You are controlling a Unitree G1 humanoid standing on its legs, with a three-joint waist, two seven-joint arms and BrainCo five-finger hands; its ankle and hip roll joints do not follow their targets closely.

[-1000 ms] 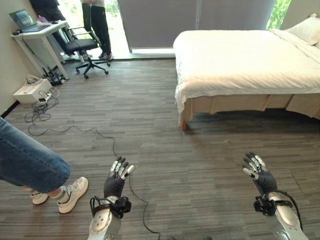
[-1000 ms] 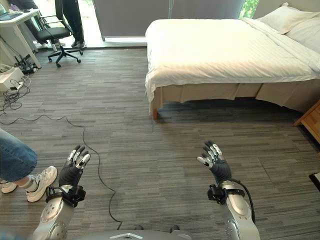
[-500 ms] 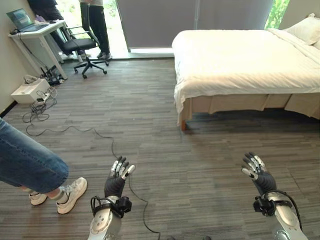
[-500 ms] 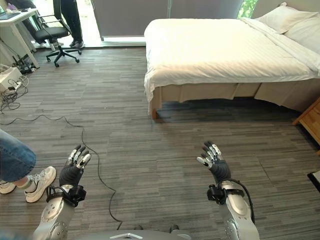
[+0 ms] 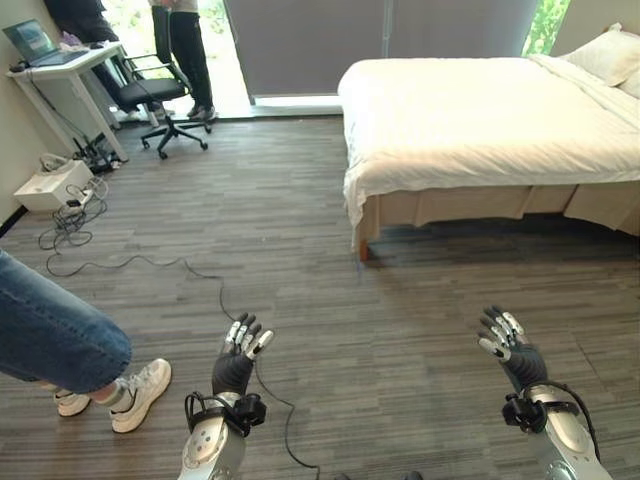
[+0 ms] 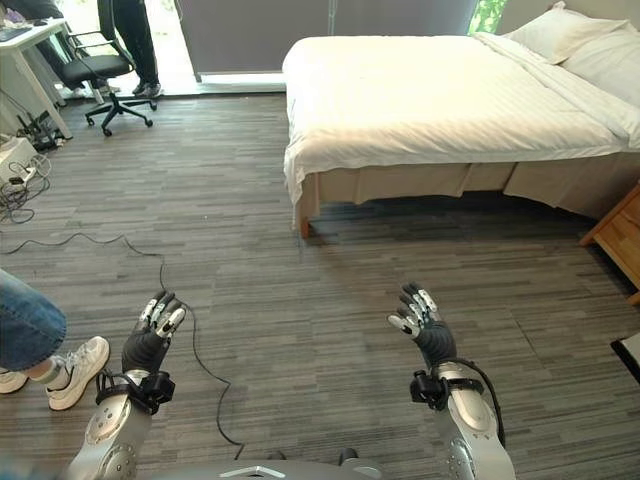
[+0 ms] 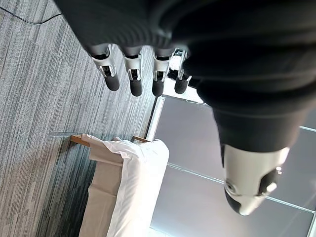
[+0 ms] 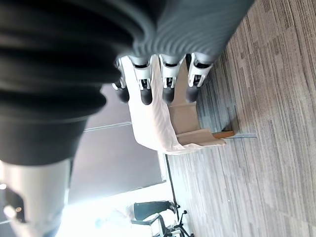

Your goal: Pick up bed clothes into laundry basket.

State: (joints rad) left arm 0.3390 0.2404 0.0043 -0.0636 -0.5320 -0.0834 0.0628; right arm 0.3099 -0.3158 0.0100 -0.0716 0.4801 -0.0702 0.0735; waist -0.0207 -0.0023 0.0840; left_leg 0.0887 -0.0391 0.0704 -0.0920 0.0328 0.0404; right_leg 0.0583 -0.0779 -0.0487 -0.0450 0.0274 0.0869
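the left robot hand [image 5: 235,362] is raised low in the frame, left of centre, fingers straight and spread, holding nothing. the right robot hand [image 5: 512,349] is raised at the lower right, fingers also loose and wide, empty. both are over bare wood-look floor [image 5: 300,230], well apart from the bed [image 5: 480,125] in the upper right. white bed clothes [image 5: 470,110] lie spread over the mattress, hanging off its near corner, with pillows [image 6: 570,35] at the far right edge. a thin black cable [image 5: 150,262] runs across the floor between the left robot hand and the desk [image 5: 60,65] in the upper left. an office chair [image 5: 150,95] stands beside that desk, a person's legs [image 5: 190,55] behind it. another person's jeans leg and white shoe [image 5: 140,390] are at the lower left, just beside the left arm.
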